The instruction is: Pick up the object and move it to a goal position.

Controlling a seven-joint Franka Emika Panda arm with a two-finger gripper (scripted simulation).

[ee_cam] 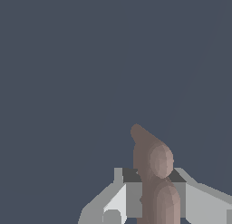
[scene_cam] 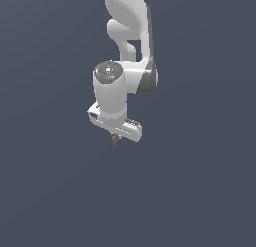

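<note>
Gripper (scene_cam: 115,137) closed on the object (scene_cam: 115,139), a small reddish-brown piece poking out just below the white hand in the exterior view. Seen from the wrist view, same gripper (ee_cam: 152,191) pinching the object (ee_cam: 152,159) between its grey fingers (ee_cam: 199,200), one on each side, both touching it. Object elongated and lumpy in outline, rounded at the near end, narrowing to a blunt tip that sticks out well past the fingertips. Mounted on a white arm (scene_cam: 127,36) that comes down from the top edge of the exterior view, bends at a grey-capped joint, and ends in the hand pointing downward. Plain dark blue-grey background (scene_cam: 50,191) all around in both views, with no visible surface edge; hard to tell from these views whether the object hangs above the ground or sits close to it.
</note>
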